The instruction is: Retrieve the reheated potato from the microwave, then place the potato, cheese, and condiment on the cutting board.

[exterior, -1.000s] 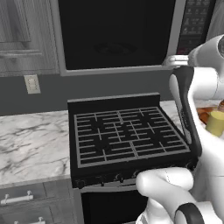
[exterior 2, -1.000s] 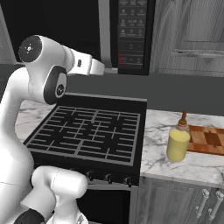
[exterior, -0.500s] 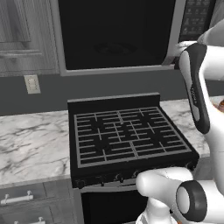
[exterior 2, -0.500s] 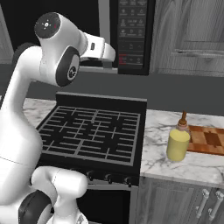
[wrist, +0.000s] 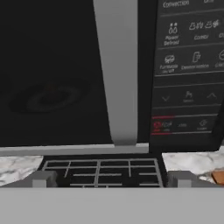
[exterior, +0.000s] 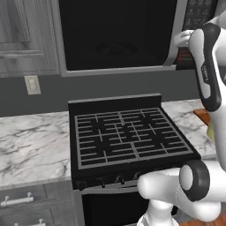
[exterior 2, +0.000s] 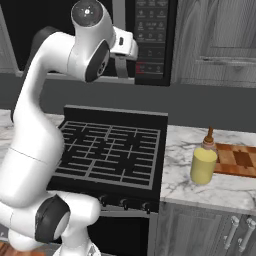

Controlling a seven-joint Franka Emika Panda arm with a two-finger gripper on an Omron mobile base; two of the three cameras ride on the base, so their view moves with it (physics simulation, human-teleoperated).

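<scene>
Black microwave point(wrist: 131, 65) shut; gripper point(wrist: 112, 178) wide before door handle point(wrist: 118, 70).

Microwave point(wrist: 122, 87) button panel point(wrist: 188, 74): top label looks like "Convection", cut off. Some other button labels too blurred to read.

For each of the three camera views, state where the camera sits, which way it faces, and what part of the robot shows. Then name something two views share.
Left base view: behind the arm's left, facing the stove and microwave; arm at right.
Right base view: behind its right, facing the same stove, plus the condiment and cutting board; arm at left.
Hand view: on the hand, facing the microwave's handle and button panel; open gripper at bottom.
Shared: both base views show stove and microwave.
</scene>
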